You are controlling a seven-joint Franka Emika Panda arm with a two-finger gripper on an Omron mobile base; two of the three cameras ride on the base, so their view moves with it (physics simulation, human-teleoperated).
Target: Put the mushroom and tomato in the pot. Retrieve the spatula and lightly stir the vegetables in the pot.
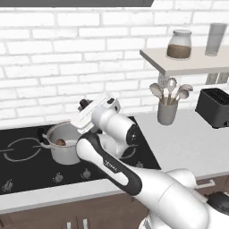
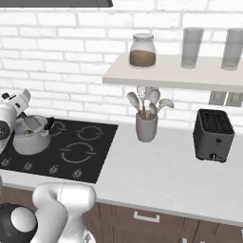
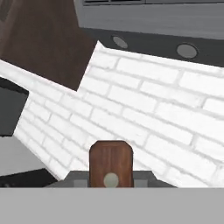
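The steel pot (image 1: 65, 150) stands on the left part of the black cooktop (image 1: 22, 170), also seen as the pot (image 2: 31, 138). A brownish mushroom (image 1: 60, 142) lies inside it. I cannot make out the tomato. My gripper (image 1: 83, 105) hovers just above the pot's right rim, tilted up toward the brick wall. It is shut on the spatula: the reddish-brown handle end (image 3: 111, 162) with a pale hole stands between the fingertips of the gripper (image 3: 111, 176). The spatula's grey head shows just above the pot from the right side. From the right side, the hand (image 2: 14, 107) sits over the pot.
A grey holder of pale spoons (image 1: 167, 112) stands on the white counter (image 1: 188, 143) right of the cooktop. A black toaster (image 1: 214, 107) sits at the far right. Above, a shelf (image 1: 188, 65) carries a jar (image 1: 179, 44) and a glass (image 1: 216, 39).
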